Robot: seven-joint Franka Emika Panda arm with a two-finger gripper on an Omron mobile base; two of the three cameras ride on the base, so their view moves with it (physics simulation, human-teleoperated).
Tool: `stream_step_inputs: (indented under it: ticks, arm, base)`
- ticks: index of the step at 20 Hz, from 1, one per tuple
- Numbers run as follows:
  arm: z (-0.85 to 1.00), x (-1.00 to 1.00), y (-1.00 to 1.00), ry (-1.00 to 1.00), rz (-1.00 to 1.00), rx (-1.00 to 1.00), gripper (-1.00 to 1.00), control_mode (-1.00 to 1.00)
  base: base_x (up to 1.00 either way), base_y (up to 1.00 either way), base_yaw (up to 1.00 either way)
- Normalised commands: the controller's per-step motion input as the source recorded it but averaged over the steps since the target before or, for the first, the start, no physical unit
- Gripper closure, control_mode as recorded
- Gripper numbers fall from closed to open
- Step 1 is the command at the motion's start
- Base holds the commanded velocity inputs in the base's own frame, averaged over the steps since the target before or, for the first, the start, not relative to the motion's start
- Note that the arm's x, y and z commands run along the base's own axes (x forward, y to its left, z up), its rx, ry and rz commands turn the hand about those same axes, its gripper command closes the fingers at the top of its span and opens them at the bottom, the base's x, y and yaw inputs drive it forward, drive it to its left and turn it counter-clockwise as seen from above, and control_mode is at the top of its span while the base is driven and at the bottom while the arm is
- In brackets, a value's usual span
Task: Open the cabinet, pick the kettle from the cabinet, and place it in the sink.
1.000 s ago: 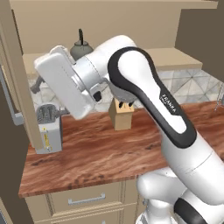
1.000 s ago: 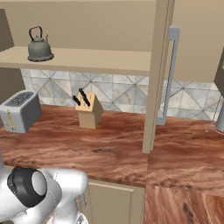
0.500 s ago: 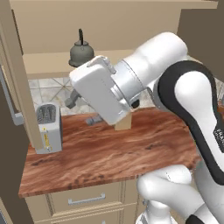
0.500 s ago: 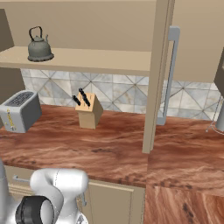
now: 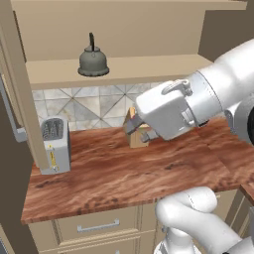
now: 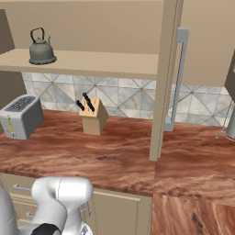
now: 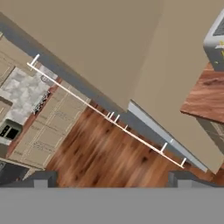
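Left base view showed the cabinet (image 5: 114,69) already open, with the kettle (image 5: 93,60) upright on its shelf, well above the table (image 5: 124,173). The claw (image 7: 111,178) appeared in the hand view as two dark tips set wide apart with nothing between them, aimed at an open door and the wooden floor, away from the kettle. In the right base view the kettle (image 6: 41,48) sat near the shelf's left end, above the toaster (image 6: 20,114), with a knife block (image 6: 93,117) on the table to the right. The sink was out of sight.

Judging from this, the reach for the kettle had not begun. The bulky wrist hung close to the knife block (image 5: 136,134) and could knock it while swinging up. A wide swing could also clip the shelf edge or the door post, and a grasp on the round body instead of the arched handle would likely slip.
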Motion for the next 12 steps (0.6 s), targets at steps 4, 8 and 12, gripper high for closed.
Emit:
stream_step_inputs:
  ticks: [4,8,12]
  arm:
    - [0.24,-0.22,-0.60,-0.19,0.00,-0.09,-1.00,-1.00]
    - [0.24,-0.22,-0.60,-0.19,0.00,-0.11,-1.00,-1.00]
    - [0.17,-0.21,-0.61,-0.19,0.00,-0.11,-1.00,-1.00]
  base:
    - [0.00,0.00,0.00]
    - [0.00,0.00,0.00]
    - [0.00,0.00,0.00]
